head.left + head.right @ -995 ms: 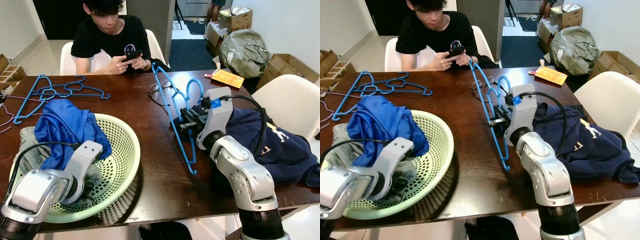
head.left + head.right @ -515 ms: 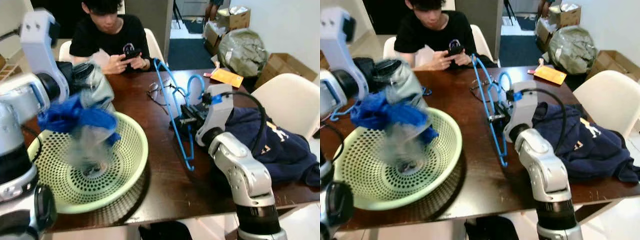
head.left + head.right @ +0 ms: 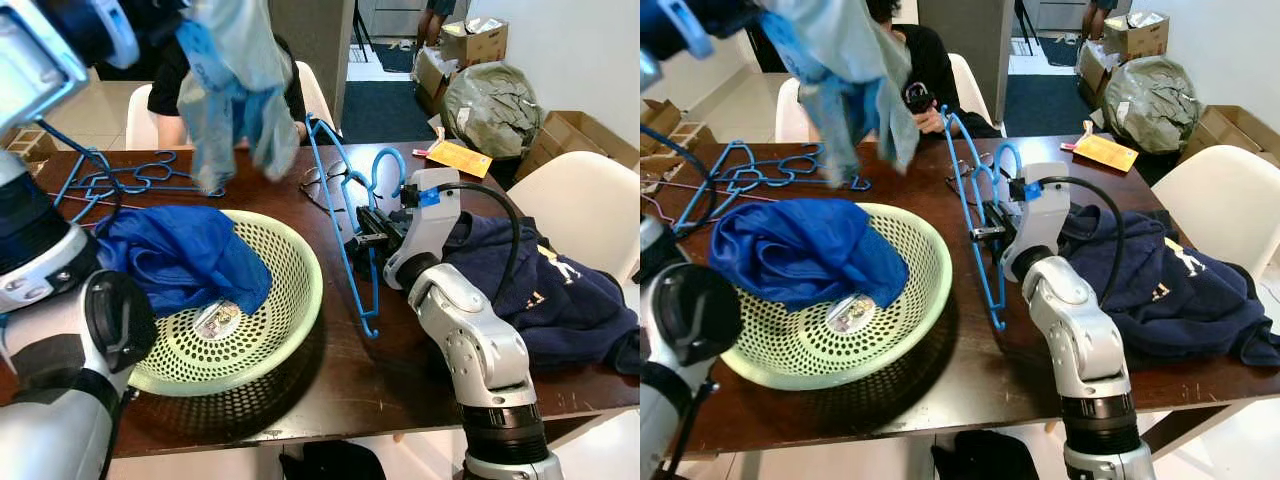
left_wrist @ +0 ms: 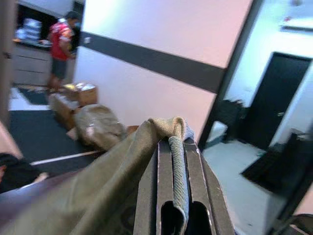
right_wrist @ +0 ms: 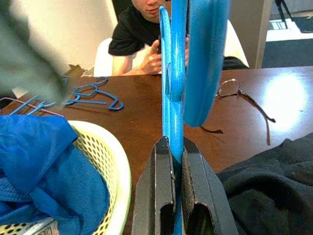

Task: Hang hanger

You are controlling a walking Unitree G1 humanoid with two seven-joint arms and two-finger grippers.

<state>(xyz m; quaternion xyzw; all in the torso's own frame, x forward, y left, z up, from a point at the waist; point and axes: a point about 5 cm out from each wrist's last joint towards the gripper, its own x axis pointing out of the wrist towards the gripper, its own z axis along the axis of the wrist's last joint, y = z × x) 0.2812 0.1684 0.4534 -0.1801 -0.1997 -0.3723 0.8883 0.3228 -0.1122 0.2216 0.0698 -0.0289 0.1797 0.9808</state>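
Note:
A blue plastic hanger [image 3: 345, 235] stands on edge on the dark wooden table [image 3: 330, 370], its hook upward. My right gripper [image 3: 366, 238] is shut on its bar, seen close in the right wrist view [image 5: 176, 147]. My left gripper [image 4: 177, 147] is raised high above the table's left side and shut on a pale grey garment [image 3: 235, 90], which dangles over the far rim of the green basket [image 3: 300, 300]. A blue garment [image 3: 180, 260] lies in the basket.
A person [image 3: 925, 80] sits at the far side of the table, partly behind the hanging garment. Several blue hangers [image 3: 120, 180] lie far left, glasses [image 3: 315, 182] near the middle, a navy garment [image 3: 560, 290] on the right. A white chair [image 3: 590, 200] stands right.
My left arm has pulled the grey garment out of the basket and lifted it high. The blue garment has dropped back into the basket. The right gripper still holds the hanger.

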